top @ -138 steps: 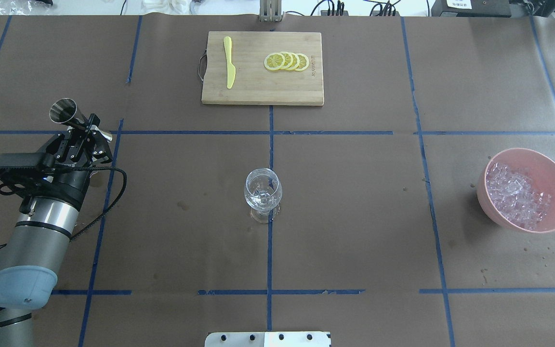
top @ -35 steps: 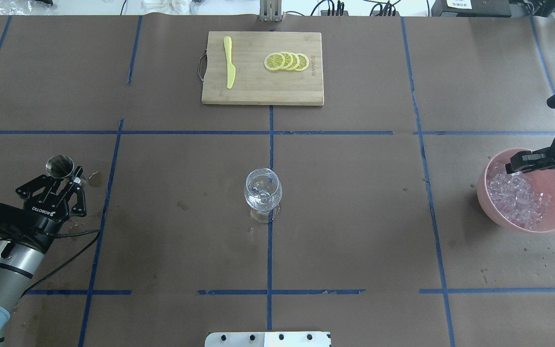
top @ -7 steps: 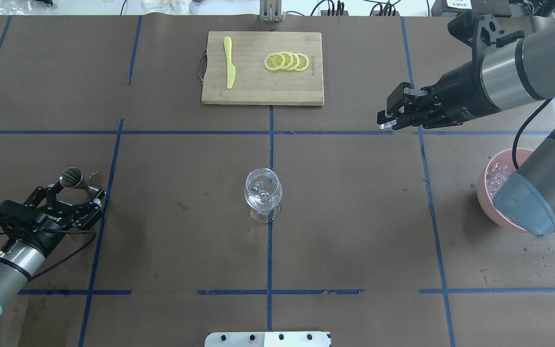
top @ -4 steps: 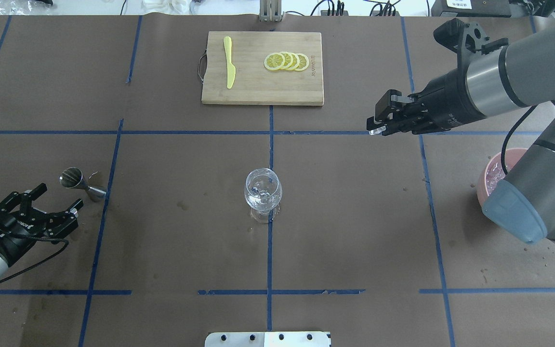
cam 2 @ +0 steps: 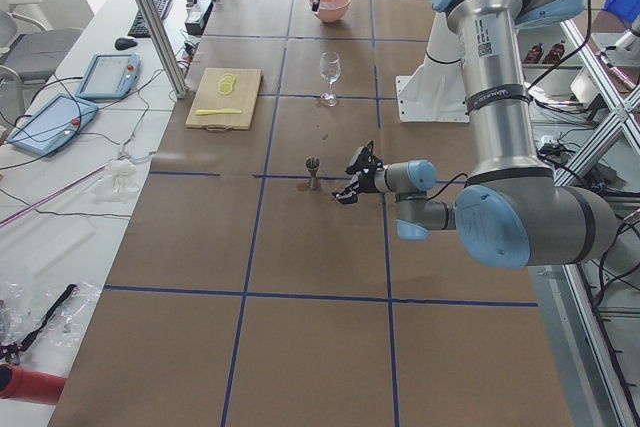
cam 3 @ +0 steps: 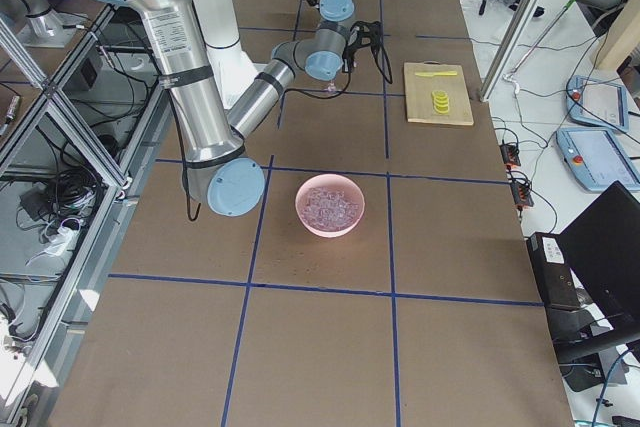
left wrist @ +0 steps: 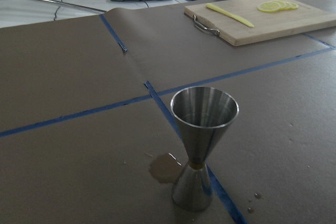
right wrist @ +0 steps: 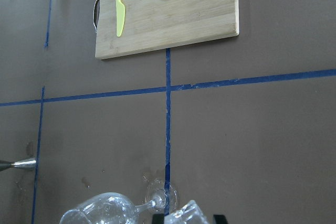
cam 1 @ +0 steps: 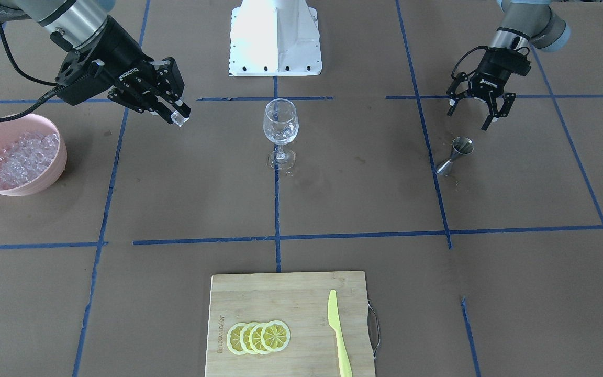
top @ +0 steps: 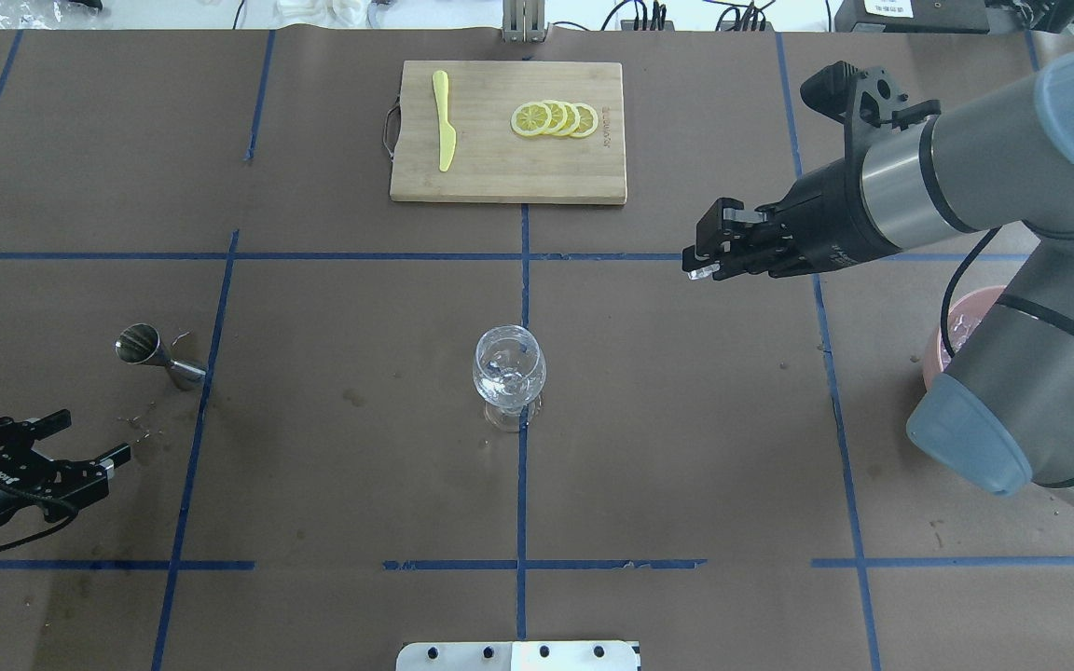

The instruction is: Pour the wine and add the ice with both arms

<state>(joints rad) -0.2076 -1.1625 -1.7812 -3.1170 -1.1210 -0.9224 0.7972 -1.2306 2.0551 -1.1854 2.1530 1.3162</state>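
A clear wine glass [top: 509,373] stands upright at the table's middle, also seen in the front view [cam 1: 280,123]. My right gripper [top: 703,270] is shut on one clear ice cube [cam 1: 178,119] and holds it in the air to the glass's right and further back. The cube shows at the bottom edge of the right wrist view [right wrist: 186,214]. The pink bowl [cam 1: 53,170] holds many ice cubes [cam 1: 19,157]. My left gripper [top: 89,438] is open and empty, short of the steel jigger [top: 150,354], which stands upright on the table [left wrist: 202,140].
A wooden cutting board [top: 509,177] at the back centre carries lemon slices [top: 556,118] and a yellow knife [top: 444,121]. The white base block [cam 1: 275,36] is at the robot's edge. A small wet spot [left wrist: 164,167] lies beside the jigger.
My right arm has moved left toward the glass with the ice cube held. My left gripper has let go of the jigger and drawn back toward the robot, staying open.
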